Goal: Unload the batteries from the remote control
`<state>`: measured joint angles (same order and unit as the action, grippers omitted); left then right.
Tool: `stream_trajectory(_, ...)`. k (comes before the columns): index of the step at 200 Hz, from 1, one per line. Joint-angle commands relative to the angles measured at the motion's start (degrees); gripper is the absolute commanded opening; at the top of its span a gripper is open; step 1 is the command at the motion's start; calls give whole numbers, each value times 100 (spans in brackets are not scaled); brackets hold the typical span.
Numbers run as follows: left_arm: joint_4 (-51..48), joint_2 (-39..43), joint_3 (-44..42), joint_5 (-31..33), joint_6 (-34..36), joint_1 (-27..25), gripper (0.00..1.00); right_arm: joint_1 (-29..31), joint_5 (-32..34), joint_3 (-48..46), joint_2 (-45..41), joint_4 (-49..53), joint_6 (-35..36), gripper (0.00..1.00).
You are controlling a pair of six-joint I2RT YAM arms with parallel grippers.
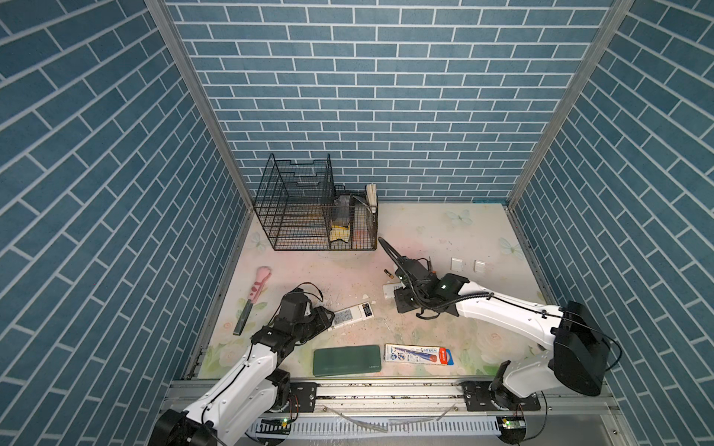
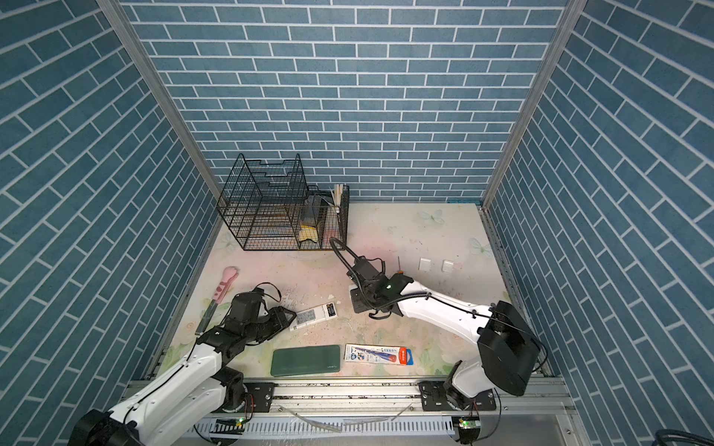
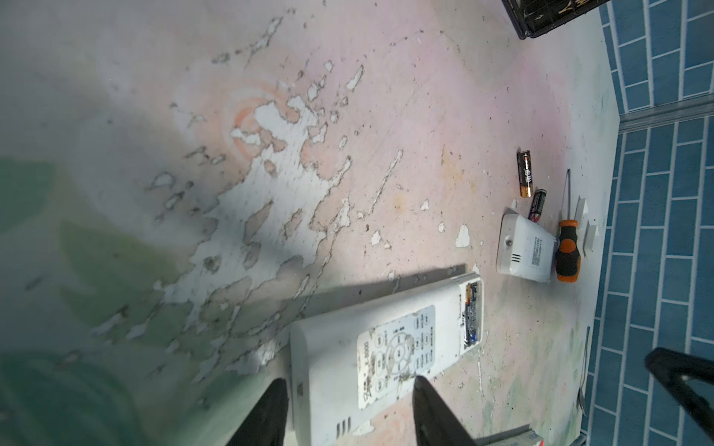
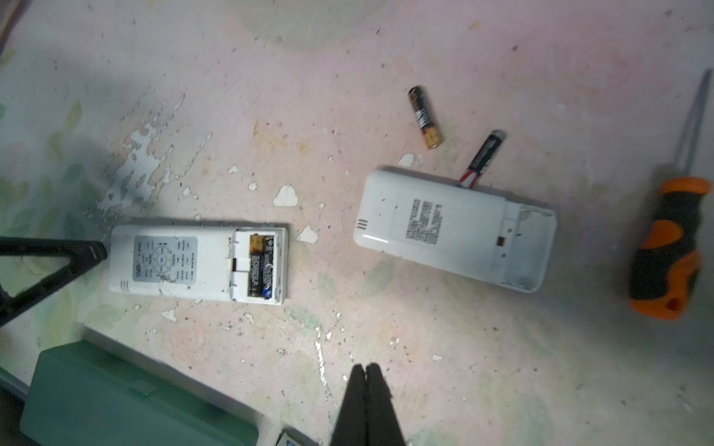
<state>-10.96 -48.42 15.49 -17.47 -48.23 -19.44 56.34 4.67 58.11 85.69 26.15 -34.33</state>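
At the far left of the table (image 1: 444,231) lies a pink-handled knife (image 1: 253,297), well apart from everything else. Next comes the left gripper (image 3: 349,384), its fingers (image 3: 270,409) parted on either side of the near end of the remote control (image 4: 181,258); whether they actually pinch it I cannot tell. The remote lies flat with its battery bay uncovered, and the seated batteries (image 4: 260,266) sit dark inside that bay, one or two, too cramped to count. Toward the front rail, a green case (image 1: 347,360) and a pen pack (image 1: 419,354) lie side by side. Further right, two cells rest loose on the tabletop: the gold-ended battery (image 4: 425,117) on its own, and near it the striped battery (image 4: 485,154) with one end tucked against the long edge of the second remote (image 4: 444,228), which lies back up with its bay exposed. The right gripper (image 4: 366,368) hangs over bare table in front of the gap between the two remotes, jaws pressed together with nothing between them. Just beside the second remote lies the orange-and-black screwdriver (image 4: 668,247), and beyond it two white squares (image 1: 457,264)
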Motion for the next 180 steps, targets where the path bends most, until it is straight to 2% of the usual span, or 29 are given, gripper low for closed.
stream_trajectory(1,-102,-239,335,218,350,-20,53,186,-224,-154,251,-349,-472,0)
stream_trajectory(52,360,-1034,607,272,634,-7,52,420,-518,-55,756,-553,-663,0)
stream_trajectory(121,1269,-1967,660,135,604,4,51,595,-859,80,1285,-799,-854,0)
stream_trajectory(180,1509,-1969,463,-33,431,2,48,600,-932,309,1759,-1093,-971,0)
